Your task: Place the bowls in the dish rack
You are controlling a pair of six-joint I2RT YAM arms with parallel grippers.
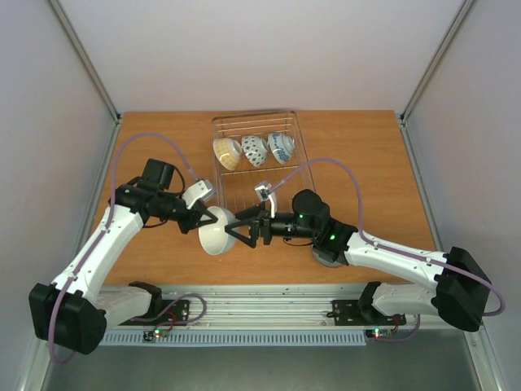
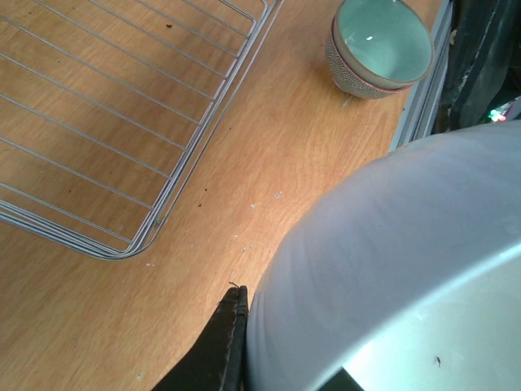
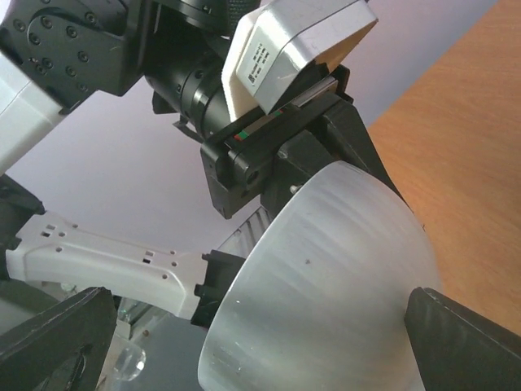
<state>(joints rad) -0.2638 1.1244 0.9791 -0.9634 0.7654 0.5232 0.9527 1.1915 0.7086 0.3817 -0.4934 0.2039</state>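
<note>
The left gripper (image 1: 205, 220) is clamped on the wall of a plain white bowl (image 1: 215, 232) and holds it in the air just off the near-left corner of the dish rack (image 1: 244, 189), tipped on its side with its mouth turned away from the rack. That tilt looks deliberate. It presents the rim and outer wall to the right gripper (image 1: 238, 230), which faces the bowl from the rack's near edge with its jaws spread wide, one finger (image 3: 460, 346) on each side of the bowl. Whether they touch it yet I cannot tell. This reads as a handover, probably because the right arm has the easier reach into the rack. At the rack's far end three bowls already lean on edge in a row: a cream bowl (image 1: 227, 152), a dotted bowl (image 1: 255, 150) and a blue-and-white bowl (image 1: 282, 147). Set that way they take little room, and the near part of the wire floor is bare for more. A pale green bowl (image 2: 381, 41) sits upright on the wooden table (image 1: 366, 163) beyond the rack's near-right corner, not yet loaded and partly under the right arm.
</note>
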